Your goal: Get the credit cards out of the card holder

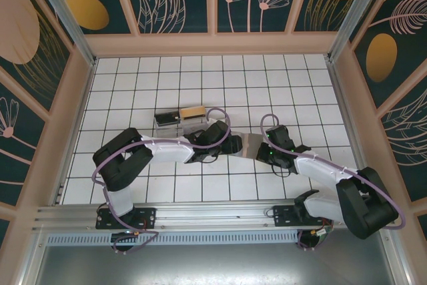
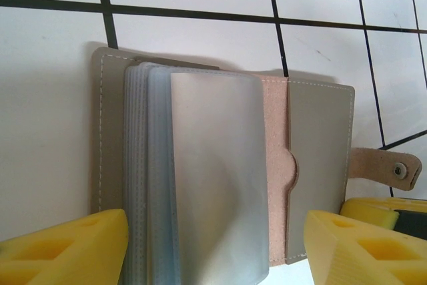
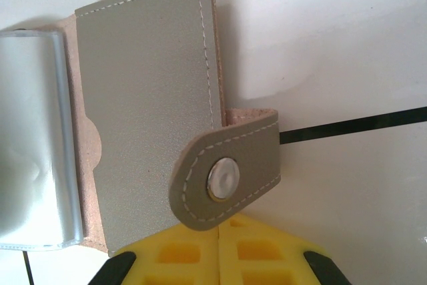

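Note:
The card holder [image 2: 320,165] is a grey stitched wallet lying open on the white tiles, with a stack of clear plastic sleeves [image 2: 143,178] inside. On top of the stack lies a grey, dully shining rectangle [image 2: 217,165], a credit card; I cannot tell whether it sits inside a sleeve. My left gripper [image 2: 217,231] is open, with one yellow finger on each side of the sleeve stack. My right gripper [image 3: 220,225] is shut at the holder's right flap [image 3: 143,98], its tips just under the snap strap [image 3: 227,178]. In the top view the holder [image 1: 248,143] lies between both grippers.
Behind the left arm, a dark flat piece [image 1: 167,119] and a tan block [image 1: 193,112] lie side by side on the tiles. Low beige walls [image 1: 213,45] ring the tiled floor. Open tiles stretch toward the back and both sides.

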{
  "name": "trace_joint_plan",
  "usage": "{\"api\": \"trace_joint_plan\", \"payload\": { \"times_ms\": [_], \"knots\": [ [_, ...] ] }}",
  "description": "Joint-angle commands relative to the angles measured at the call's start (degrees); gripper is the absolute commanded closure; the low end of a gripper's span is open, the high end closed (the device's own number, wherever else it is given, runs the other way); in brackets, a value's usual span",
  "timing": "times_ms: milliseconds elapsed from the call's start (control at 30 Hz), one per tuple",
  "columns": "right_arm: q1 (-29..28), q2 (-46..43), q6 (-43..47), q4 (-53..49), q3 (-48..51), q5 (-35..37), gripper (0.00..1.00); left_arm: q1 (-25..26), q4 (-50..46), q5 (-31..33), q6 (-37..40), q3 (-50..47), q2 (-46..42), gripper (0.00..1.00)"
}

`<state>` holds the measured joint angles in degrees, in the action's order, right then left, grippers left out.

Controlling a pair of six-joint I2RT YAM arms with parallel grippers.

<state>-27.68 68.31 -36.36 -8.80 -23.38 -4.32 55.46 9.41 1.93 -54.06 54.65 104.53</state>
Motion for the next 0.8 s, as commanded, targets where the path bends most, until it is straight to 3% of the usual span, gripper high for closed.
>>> {"api": "trace_joint_plan", "payload": {
  "times_ms": [0,467,767],
  "knots": [
    [0.4,0.1,0.4,0.0,0.5,0.9,0.91,0.1,2.0,-1.1,1.4,-0.6,-0.1,0.3],
    [0.4,-0.1,0.1,0.0,0.6,0.5,0.9,0.1,0.7,-2.5,0.4,0.6,3.2,0.31],
    [0.4,0.3,0.1,0.6,0.9,0.3,0.9,0.3,8.7,-9.7,0.6,-0.3,3.2,0.28]
  ]
}}
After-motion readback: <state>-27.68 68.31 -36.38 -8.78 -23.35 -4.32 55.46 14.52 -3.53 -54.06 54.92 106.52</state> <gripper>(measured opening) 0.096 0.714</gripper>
